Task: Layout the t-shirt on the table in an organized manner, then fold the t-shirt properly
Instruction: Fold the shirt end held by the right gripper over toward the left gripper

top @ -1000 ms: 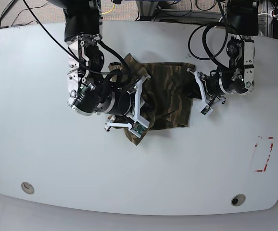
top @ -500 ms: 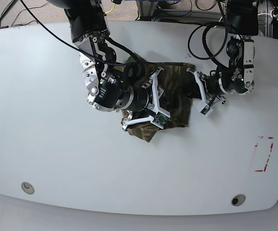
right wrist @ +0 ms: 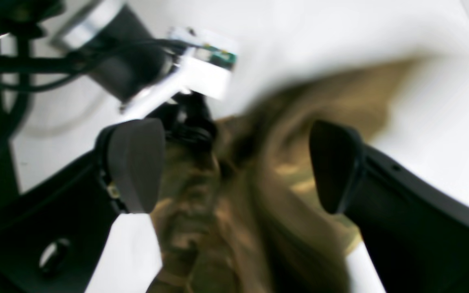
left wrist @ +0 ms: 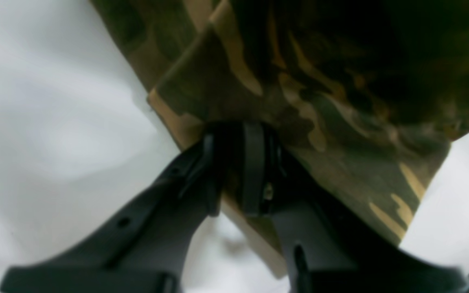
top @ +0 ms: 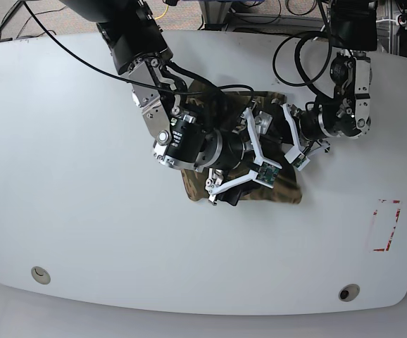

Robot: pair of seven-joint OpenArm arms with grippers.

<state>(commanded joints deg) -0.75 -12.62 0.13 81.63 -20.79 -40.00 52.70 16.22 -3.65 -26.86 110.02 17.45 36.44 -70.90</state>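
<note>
T-shirt (top: 288,191) sits bunched mid-table (top: 63,211), mostly hidden under both arms in the base view; only a lower edge and a strip near the far side show. Not laid out, so no fold step is viable yet.

Left end effector (left wrist: 234,175): fingers pressed together, pinching a hem edge of the shirt, cloth draping up and away from the pinch.

Right end effector (right wrist: 234,167): spread wide, nothing between the pads (right wrist: 136,162), hovering just above the camo cloth. That view is motion-blurred, so I can't tell if a pad brushes the fabric.

Risks, as I judge them:
- Both arms crowd the same spot; wrist hardware of one sits right beside the other's fingers. Collision likely if either swings across.
- Left grip is only on an edge; a hard pull could slip it or drag the whole bundle.
- Right closing blind into the pile may grab several layers, locking in the wrinkles.
</note>
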